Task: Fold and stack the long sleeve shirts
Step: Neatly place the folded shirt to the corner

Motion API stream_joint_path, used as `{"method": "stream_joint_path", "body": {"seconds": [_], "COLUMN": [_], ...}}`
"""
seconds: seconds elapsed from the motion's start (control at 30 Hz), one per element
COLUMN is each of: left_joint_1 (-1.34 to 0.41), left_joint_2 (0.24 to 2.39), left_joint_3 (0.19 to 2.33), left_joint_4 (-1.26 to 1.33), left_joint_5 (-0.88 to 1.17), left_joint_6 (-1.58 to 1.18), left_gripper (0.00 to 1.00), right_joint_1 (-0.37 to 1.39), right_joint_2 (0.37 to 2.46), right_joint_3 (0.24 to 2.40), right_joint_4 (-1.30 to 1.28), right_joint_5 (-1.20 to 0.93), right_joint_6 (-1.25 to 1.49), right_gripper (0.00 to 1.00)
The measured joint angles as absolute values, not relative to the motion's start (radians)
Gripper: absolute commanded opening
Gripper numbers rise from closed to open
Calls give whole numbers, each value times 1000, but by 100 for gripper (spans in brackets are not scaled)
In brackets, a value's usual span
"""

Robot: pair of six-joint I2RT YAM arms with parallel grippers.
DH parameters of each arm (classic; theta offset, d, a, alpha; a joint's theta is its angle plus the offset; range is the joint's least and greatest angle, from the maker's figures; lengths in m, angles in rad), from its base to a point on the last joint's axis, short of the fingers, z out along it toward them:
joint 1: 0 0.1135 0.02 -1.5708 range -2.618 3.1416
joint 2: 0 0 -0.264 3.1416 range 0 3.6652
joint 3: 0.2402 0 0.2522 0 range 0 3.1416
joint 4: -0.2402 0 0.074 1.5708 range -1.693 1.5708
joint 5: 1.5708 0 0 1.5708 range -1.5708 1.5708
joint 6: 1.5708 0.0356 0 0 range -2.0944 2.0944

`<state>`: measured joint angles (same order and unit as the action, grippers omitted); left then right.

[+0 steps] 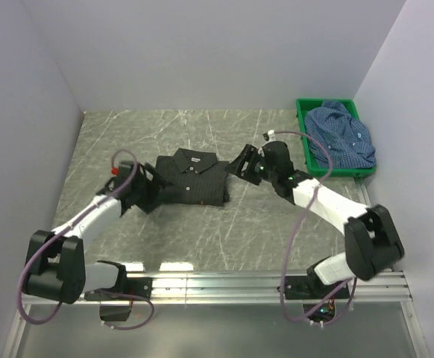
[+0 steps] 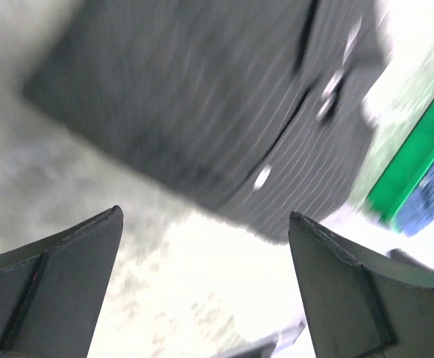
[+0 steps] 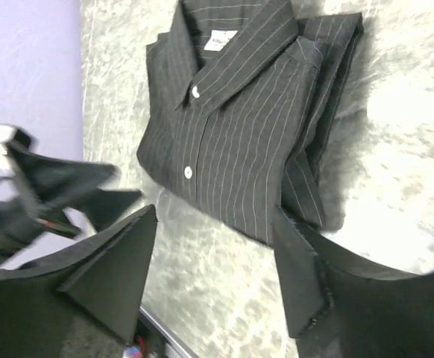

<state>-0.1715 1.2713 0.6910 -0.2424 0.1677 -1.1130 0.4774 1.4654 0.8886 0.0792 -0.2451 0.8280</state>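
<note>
Left gripper [image 1: 145, 188] jaws spread wide, empty; folded black shirt [image 1: 191, 177] lies just ahead of them, with right gripper [image 1: 241, 161] at the opposite edge, also parted and empty. Blue shirt [image 1: 341, 134] sits crumpled in the crate [image 1: 304, 140], right of that gripper. Judgement: lift both clear without snagging the fold; table [image 1: 202, 235] smooth grey stone-look, pale walls [image 1: 224, 52] close around.

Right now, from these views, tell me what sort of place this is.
Probably a robot test cell: plain pale walls box in a grey marbled tabletop, two white-and-black robot arms stand on a metal rail, and a folded black striped shirt lies between them.
</note>
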Motion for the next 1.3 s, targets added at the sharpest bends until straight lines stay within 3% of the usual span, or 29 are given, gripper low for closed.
{"method": "stream_joint_path", "body": {"seconds": [0.13, 0.3, 0.5, 0.6, 0.63, 0.73, 0.77, 0.97, 1.3], "left_joint_1": [-328, -405, -475, -496, -501, -505, -505, -439, 41], "left_joint_2": [1257, 1285, 1405, 1472, 1485, 1514, 1523, 1584, 1883], "left_joint_3": [587, 561, 561, 561, 563, 567, 568, 664, 1090], "left_joint_4": [-168, -36, 97, 128, 144, 154, 154, 107, -76], "left_joint_5": [151, 78, -34, -56, -60, -81, -85, -87, 61], "left_joint_6": [-1224, -1328, -1396, -1430, -1439, -1459, -1463, -1433, -1181], "left_gripper": [93, 86, 70, 54, 42, 23, 21, 21, 23], "right_joint_1": [477, 477, 475, 472, 471, 468, 466, 458, 457], "right_joint_2": [1326, 1180, 1042, 1016, 1011, 999, 994, 983, 936], "right_joint_3": [837, 785, 722, 711, 711, 710, 709, 706, 714], "right_joint_4": [-1, -78, -108, -126, -131, -139, -139, -157, -246], "right_joint_5": [-212, -177, -165, -162, -160, -157, -157, -141, -77], "right_joint_6": [765, 716, 704, 700, 697, 692, 690, 670, 579], "right_gripper": [73, 73, 73, 73, 73, 73, 73, 73, 72]}}
